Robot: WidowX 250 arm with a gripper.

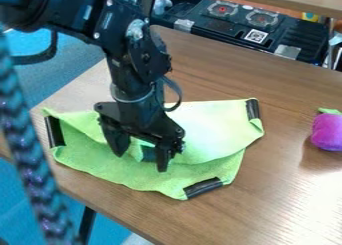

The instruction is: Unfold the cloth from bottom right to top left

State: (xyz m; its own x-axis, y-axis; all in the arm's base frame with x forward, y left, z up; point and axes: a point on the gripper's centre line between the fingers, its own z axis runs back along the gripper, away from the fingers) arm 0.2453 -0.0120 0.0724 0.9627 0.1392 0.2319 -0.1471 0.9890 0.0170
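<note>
Hangs fingers spread from the black gripper, over the middle of the green cloth. Lies partly folded near the table's lower-left edge, with more tabletop reaching right, toward the purple toy. Runs longest from side to side, pointing one black-taped corner toward the view's bottom.

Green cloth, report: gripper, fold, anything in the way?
Gripper open, low over cloth's middle. Cloth still partly folded, upper layer lapped over the lower. Purple toy off to the right, apart from the cloth.
</note>
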